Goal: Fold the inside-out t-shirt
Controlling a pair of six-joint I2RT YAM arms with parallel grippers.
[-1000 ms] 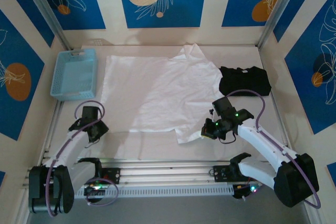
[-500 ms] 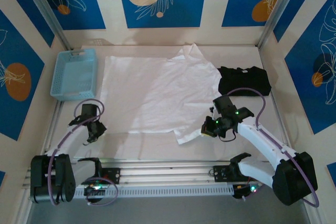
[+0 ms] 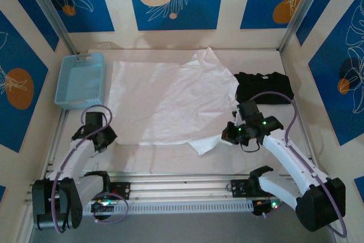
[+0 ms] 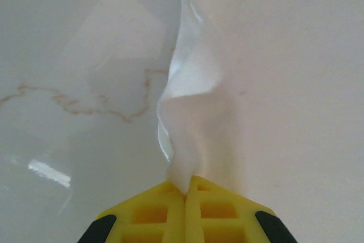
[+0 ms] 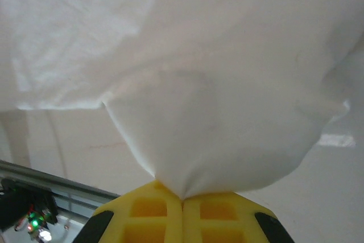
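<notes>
Across the table (image 3: 170,164), between the blue basket (image 3: 60,83) and the black folded garment (image 3: 264,87), the white t-shirt (image 3: 170,103) lies spread, its near-left hem corner clamped by the left gripper (image 3: 107,139) and its near sleeve by the right gripper (image 3: 226,139).

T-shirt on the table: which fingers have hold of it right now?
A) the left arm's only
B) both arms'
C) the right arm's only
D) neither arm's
B: the left arm's fingers and the right arm's fingers are each shut, with a fold of the white t-shirt pinched between them.
</notes>
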